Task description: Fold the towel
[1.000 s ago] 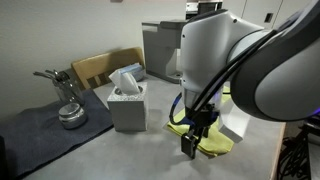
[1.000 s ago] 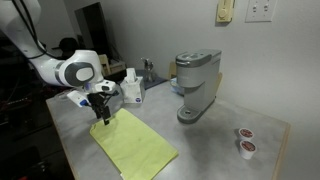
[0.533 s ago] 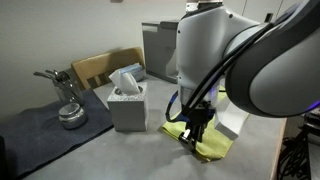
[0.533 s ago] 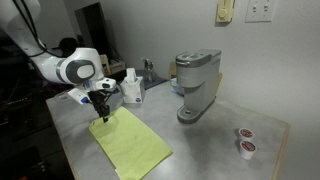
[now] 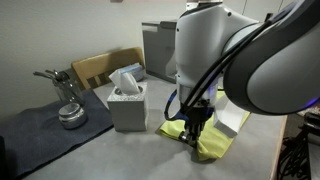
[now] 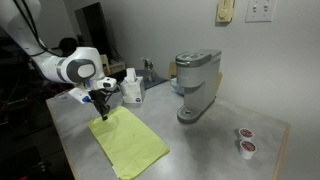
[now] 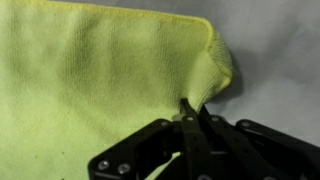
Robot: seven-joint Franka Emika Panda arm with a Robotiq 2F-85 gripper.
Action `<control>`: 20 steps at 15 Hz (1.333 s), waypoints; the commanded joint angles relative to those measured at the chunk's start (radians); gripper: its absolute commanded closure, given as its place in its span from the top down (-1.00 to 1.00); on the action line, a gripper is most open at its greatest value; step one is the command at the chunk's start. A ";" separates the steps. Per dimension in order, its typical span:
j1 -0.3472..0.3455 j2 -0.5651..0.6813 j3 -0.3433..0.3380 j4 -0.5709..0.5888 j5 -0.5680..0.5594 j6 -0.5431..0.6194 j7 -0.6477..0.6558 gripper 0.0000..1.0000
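Grey counter (image 6: 225, 140) is overlaid by a yellow towel (image 6: 130, 145). Its corner, at 2 o'clock in the wrist view, is bunched; its short edge is clenched by the gripper (image 7: 190, 108).

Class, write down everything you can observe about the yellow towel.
The yellow towel is a roughly rectangular cloth with a fine woven, microfibre-like texture and a stitched hem. It lies mostly flat on the grey table. The middle of one short edge is puckered into a fold and pinched between the closed fingers of the gripper.
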 commanded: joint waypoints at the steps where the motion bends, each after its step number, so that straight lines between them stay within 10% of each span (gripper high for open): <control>1: -0.029 -0.025 0.039 -0.011 0.023 -0.007 -0.074 -0.98; 13: -0.309 -0.210 0.278 -0.078 0.411 -0.046 -0.726 -0.98; 20: -0.365 -0.274 0.276 -0.048 0.726 -0.259 -1.213 -0.98</control>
